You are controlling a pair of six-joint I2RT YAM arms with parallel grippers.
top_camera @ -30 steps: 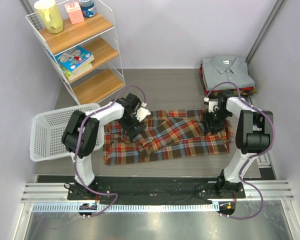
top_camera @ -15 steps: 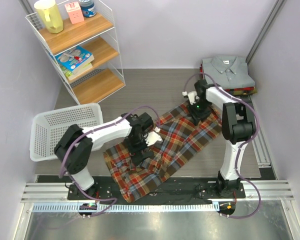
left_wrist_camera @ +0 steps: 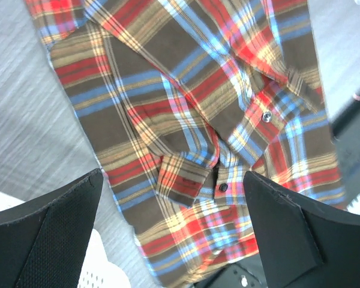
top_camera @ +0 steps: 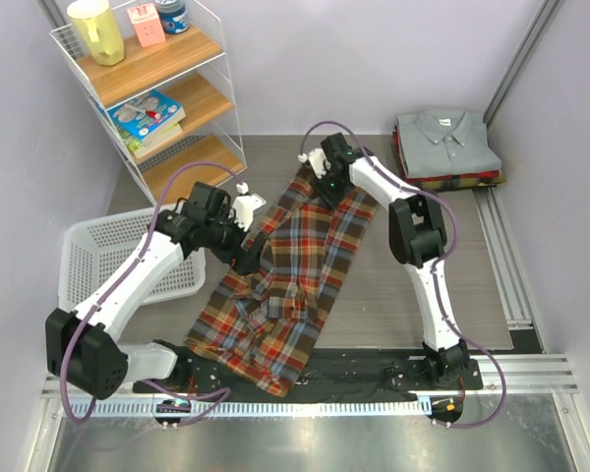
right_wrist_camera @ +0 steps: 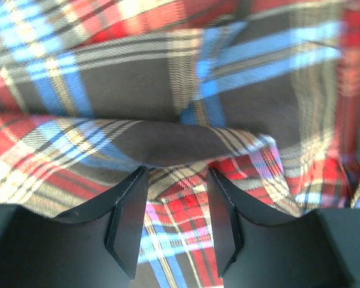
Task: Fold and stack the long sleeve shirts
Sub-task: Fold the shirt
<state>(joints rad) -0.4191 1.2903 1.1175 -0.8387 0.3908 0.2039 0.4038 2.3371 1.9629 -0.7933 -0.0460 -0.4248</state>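
Because my right claw [right_wrist_camera: 175, 175] only rests part open on the plaid shirt [top_camera: 285, 285] at its far end, I judge the cloth may slip out from under it if I pull hard. The near hem, lying over the black rail [top_camera: 374, 369], may catch there. My left claw [left_wrist_camera: 174, 240] is spread wide above the shirt and touches nothing. The shirt lies slantwise on the table [top_camera: 383, 295], well apart from the folded grey stack [top_camera: 445, 147].

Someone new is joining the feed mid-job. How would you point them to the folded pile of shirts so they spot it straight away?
Start at the far right corner of the table: the folded pile sits there. Its top shirt is plain grey with a collar and buttons, over red layers, whereas the plaid shirt lies spread open diagonally mid-table.
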